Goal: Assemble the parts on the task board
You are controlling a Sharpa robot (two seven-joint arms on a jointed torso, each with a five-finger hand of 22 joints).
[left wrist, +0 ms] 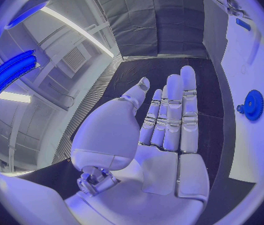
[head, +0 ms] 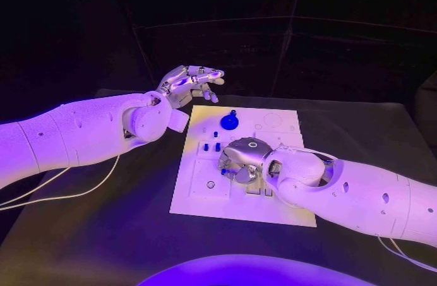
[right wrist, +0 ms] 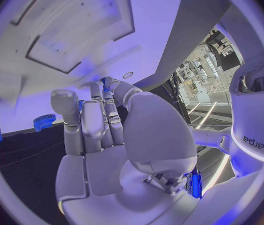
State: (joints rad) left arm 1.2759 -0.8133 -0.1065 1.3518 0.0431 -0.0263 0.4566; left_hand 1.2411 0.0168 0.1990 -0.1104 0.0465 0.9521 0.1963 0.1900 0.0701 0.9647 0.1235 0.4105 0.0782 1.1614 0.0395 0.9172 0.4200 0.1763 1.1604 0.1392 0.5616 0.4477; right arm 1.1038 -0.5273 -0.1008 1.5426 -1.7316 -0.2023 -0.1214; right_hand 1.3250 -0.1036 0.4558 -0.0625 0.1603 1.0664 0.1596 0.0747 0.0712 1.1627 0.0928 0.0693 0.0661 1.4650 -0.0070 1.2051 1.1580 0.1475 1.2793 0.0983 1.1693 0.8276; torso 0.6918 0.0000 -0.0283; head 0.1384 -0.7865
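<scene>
Lying on a black table [head: 109, 235], white task board [head: 205, 201], left hand [head: 187, 84] spread empty, right hand [head: 244, 160] grip unclear

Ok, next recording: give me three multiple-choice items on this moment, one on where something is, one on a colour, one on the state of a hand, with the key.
1. Where is the right hand?
A. Over the middle of the task board
B. Off the table's right edge
C. Beside the left hand

2. What colour is the gear-shaped part at the board's far end?
A. Red
B. Blue
C. Green

3. How is the left hand?
A. Gripping the gear-shaped part
B. Pressing flat on the board
C. Raised off the board's far left corner, fingers apart, holding nothing

Key: 1 A, the head view shows it over the board's centre; 2 B, it shows blue against the white plate; 3 C, the left wrist view shows a bare palm with fingers extended.
</scene>
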